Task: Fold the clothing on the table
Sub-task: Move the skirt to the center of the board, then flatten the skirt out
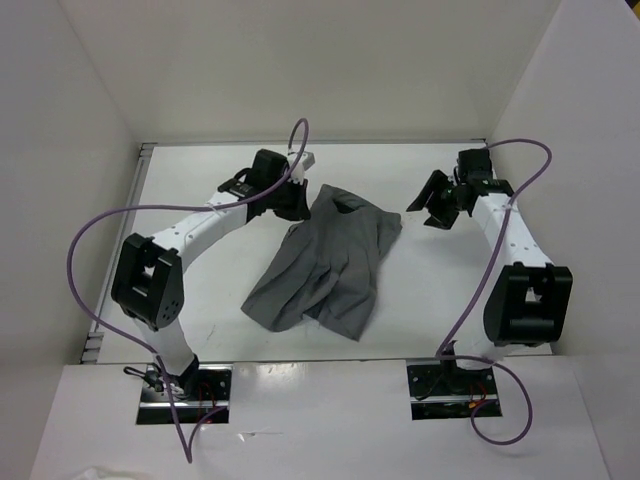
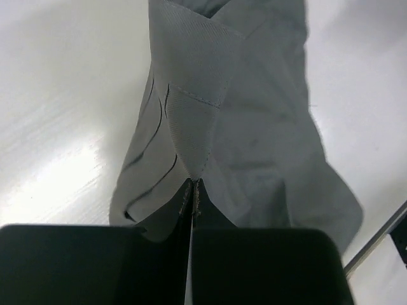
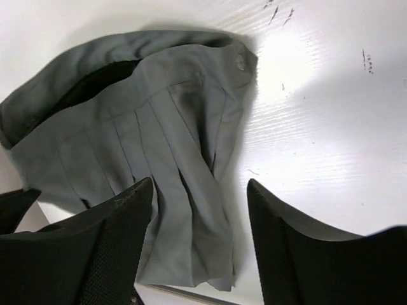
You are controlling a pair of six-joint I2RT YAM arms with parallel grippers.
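The grey pleated clothing (image 1: 325, 260) lies crumpled in the middle of the white table (image 1: 210, 290). My left gripper (image 1: 297, 198) is at the garment's far left corner. In the left wrist view its jaws (image 2: 193, 185) are shut, pinching a pointed fold of the clothing (image 2: 254, 127). My right gripper (image 1: 432, 205) hangs open just right of the garment's far right corner. In the right wrist view its fingers (image 3: 198, 189) stand wide apart above the pleated edge of the clothing (image 3: 127, 127), with nothing gripped between them.
White walls (image 1: 70, 120) enclose the table on the left, back and right. A thin metal edge (image 1: 141, 170) runs along the table's left side. Purple cables (image 1: 85, 270) loop off both arms. The arm bases (image 1: 185, 390) sit at the near edge.
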